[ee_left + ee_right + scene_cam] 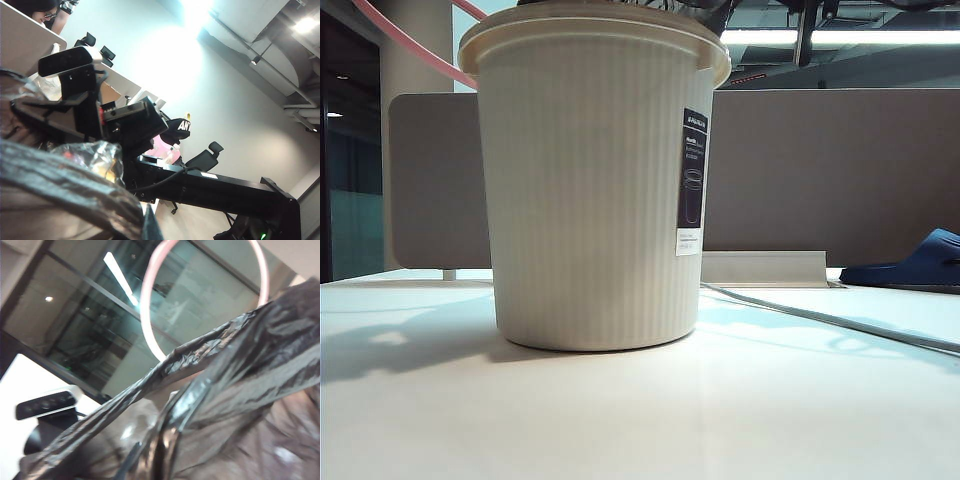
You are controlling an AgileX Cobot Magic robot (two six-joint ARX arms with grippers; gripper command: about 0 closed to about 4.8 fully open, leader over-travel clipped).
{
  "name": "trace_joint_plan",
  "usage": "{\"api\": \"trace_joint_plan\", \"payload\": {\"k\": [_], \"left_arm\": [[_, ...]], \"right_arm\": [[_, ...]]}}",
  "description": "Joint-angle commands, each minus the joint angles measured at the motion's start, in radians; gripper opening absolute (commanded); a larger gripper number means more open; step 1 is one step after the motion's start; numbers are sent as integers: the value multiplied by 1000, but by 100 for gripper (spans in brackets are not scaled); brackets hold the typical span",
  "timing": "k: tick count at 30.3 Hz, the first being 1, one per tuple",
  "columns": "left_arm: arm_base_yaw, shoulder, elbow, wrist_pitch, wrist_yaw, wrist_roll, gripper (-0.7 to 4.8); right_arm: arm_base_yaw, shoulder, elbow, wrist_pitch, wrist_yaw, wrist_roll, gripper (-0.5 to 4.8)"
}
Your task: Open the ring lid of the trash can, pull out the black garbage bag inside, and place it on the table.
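Observation:
The cream ribbed trash can (590,200) stands upright on the white table (640,420). Its pink ring lid (410,50) is raised and slants up from the can's left rim; in the right wrist view the ring lid (150,315) shows as an upright hoop. The black garbage bag (240,365) is stretched in a crinkled band between the two arms. My right gripper (160,460) is shut on a fold of it. My left gripper (150,227) is shut on the bag (60,190), which covers most of its jaws. Both grippers are above the can, beyond the exterior view's top edge.
A dark blue slipper (910,262) lies at the table's far right. A grey cable (820,320) runs across the table behind the can. A brown-grey partition panel (820,170) closes off the back.

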Motion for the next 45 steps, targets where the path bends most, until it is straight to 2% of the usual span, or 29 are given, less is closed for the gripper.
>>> {"api": "trace_joint_plan", "payload": {"k": [1,8,12,17,23,27,29,31,32,34,41,43,45], "left_arm": [[-1,-3,5,9,3,9,-6],[-1,-3,5,-3,-23,9,-6],[-1,-3,5,3,-26,9,-6],[-1,-3,5,-9,-26,11,-6],[-1,-3,5,-19,-19,68,-5],[-1,-3,5,-95,-23,138,0],[-1,-3,5,-132,-42,169,72],[-1,-3,5,-137,-46,189,88],[-1,-4,5,-135,-50,193,130],[-1,-4,5,-135,-49,194,182],[-1,-29,49,-103,-38,227,188],[-1,-39,86,-152,-34,260,188],[-2,-53,122,-259,-8,323,188]], "right_arm": [[3,-6,8,90,-1,74,-1],[23,-6,144,183,-33,195,-1],[38,-6,230,180,-36,203,-1],[38,-5,241,172,-47,203,-1],[38,-5,241,172,-70,190,-1],[38,-5,241,133,-89,138,-1],[38,-5,241,82,-89,92,-1],[38,-5,241,21,-89,39,-1],[38,-5,241,-10,-89,12,-1],[38,-5,241,-40,-89,-15,-1],[38,20,241,-37,-89,-18,-1],[38,23,241,-37,-84,-18,-1],[34,26,241,-36,-80,-18,-1]]}}
